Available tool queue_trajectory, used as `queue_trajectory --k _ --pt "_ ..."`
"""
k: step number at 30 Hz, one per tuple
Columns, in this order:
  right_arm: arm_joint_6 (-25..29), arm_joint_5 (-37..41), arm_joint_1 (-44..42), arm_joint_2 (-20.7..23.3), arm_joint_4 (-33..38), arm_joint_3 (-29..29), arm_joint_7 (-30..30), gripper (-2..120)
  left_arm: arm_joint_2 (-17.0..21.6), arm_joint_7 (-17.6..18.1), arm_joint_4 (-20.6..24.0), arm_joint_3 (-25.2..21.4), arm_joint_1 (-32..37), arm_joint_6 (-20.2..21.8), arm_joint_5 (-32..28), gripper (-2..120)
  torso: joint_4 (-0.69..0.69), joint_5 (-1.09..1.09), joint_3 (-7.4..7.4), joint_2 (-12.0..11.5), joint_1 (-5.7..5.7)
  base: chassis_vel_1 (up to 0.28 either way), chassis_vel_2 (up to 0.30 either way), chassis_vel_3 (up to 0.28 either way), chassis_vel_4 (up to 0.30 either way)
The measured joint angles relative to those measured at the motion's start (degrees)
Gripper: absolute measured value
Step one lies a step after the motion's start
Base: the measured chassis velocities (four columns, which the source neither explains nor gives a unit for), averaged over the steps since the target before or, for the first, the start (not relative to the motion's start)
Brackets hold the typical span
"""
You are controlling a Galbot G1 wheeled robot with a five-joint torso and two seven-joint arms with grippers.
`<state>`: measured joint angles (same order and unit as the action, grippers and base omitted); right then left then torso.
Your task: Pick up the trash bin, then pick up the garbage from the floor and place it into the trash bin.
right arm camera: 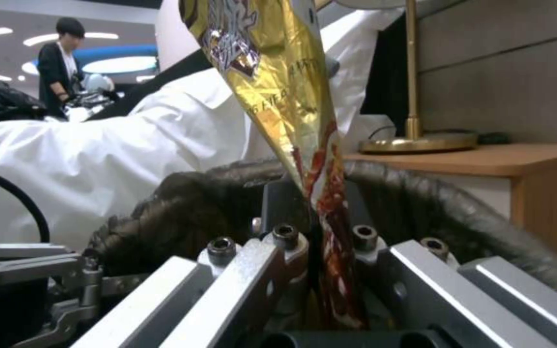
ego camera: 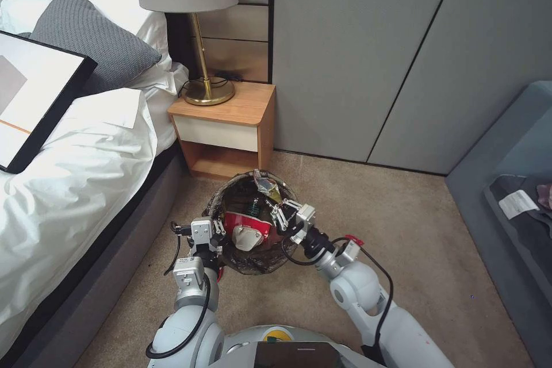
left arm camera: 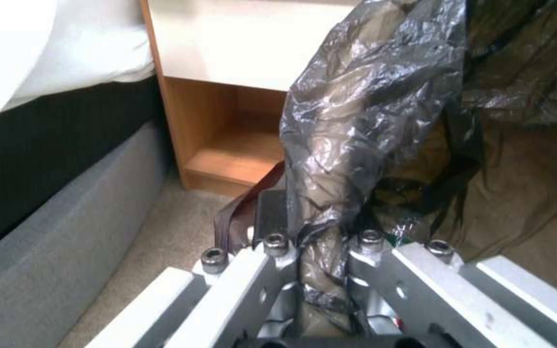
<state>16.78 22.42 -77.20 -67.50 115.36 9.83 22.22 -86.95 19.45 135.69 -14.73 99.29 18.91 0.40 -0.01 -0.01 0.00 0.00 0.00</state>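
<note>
Room: beige carpet, a white-sheeted bed at nine o'clock, a wooden nightstand with a brass lamp at twelve o'clock, grey wall panels behind.
Trash bin: off the floor in front of the nightstand, at the centre of the head view, dark bag folded over its rim; a red-white wrapper and a small bottle lie inside.
Left gripper: at the bin's eight o'clock edge, fingers pinched narrow on the bagged rim.
Right gripper: at the bin's three o'clock rim, fingers clamped on a gold snack wrapper over the bin's mouth.
</note>
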Motion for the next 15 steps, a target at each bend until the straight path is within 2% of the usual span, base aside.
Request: queue_trajectory --k 6,14,15 --pt "-0.22 -0.51 2.65 -3.57 -5.23 -3.54 -0.60 0 0.00 0.00 0.00 0.00 0.00 0.00 0.00 2 0.01 0.01 0.00 0.00 0.00 0.000 0.000 0.000 0.000" --pt "0.00 -3.10 1.97 -4.91 -7.77 -4.73 -0.54 -1 0.00 0.00 0.00 0.00 0.00 0.00 0.00 2 0.01 0.01 0.00 0.00 0.00 0.000 0.000 0.000 0.000" --pt "0.09 -4.24 1.49 -5.07 -8.30 -4.69 -0.43 6 0.00 0.00 0.00 0.00 0.00 0.00 0.00 2 0.00 0.01 0.00 0.00 0.00 0.000 0.000 0.000 0.000"
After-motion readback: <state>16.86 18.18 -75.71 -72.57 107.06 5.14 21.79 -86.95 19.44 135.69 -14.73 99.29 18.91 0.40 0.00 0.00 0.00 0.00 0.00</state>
